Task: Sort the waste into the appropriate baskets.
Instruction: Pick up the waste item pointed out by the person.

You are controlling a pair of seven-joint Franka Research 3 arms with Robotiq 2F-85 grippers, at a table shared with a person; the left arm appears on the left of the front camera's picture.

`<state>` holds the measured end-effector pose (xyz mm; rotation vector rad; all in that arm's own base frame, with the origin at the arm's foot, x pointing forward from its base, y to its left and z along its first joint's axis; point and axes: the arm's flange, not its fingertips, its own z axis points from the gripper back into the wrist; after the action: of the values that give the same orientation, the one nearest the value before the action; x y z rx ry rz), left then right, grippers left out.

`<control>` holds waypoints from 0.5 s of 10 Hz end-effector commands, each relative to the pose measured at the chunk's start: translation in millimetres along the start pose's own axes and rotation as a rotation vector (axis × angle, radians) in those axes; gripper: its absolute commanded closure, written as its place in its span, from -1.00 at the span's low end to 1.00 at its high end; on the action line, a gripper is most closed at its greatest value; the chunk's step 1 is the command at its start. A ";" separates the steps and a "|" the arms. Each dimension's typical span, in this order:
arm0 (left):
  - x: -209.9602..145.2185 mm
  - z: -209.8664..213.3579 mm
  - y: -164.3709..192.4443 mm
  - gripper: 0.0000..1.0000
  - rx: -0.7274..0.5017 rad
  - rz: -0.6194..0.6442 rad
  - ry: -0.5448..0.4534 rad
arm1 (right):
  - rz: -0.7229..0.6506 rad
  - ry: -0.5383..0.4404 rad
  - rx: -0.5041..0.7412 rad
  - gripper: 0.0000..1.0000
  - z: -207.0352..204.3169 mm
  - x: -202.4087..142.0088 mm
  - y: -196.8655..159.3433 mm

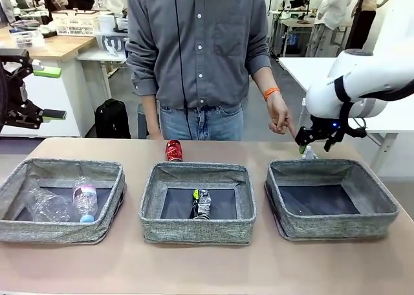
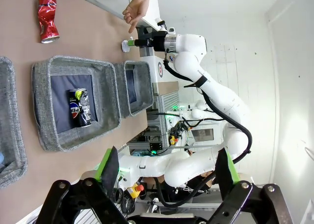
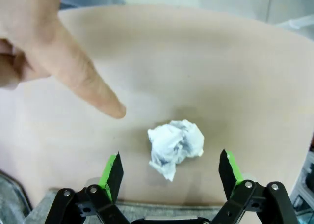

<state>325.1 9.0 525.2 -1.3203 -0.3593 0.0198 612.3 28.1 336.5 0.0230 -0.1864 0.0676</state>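
Your right gripper (image 3: pixel 170 159), jaws wide apart, hangs straight over the white paper wad (image 3: pixel 175 141), which lies centred between them, just beyond the right basket (image 1: pixel 336 225).

This is a robotics lab laid out like an open workshop hall. In the front view a white robot arm (image 1: pixel 349 88) comes in from the right over a tan worktop (image 1: pixel 207 262) that carries three grey fabric baskets (image 1: pixel 197 201). At upper left a wooden table (image 1: pixel 58 48) holds white crates (image 1: pixel 74 23), and a black backpack (image 1: pixel 112 118) sits beside it. A white table (image 1: pixel 310 65) stands at upper right. Low in the middle of the left wrist view are control gear with green lights (image 2: pixel 171 130) and a red stop button (image 2: pixel 139 187).
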 end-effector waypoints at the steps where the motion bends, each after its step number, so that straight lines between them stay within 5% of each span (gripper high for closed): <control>1: -0.1 0.9 -3.1 -1.00 0.001 0.005 0.009 | -0.060 -0.028 0.060 -1.00 -11.7 5.2 -5.0; 5: -0.1 0.9 -3.1 -1.00 0.001 0.005 0.009 | -0.078 -0.062 0.086 -1.00 -17.1 0.6 -6.0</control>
<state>325.1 9.0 525.2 -1.3203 -0.3593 0.0197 618.9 24.7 320.1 0.0988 -0.2247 -0.0209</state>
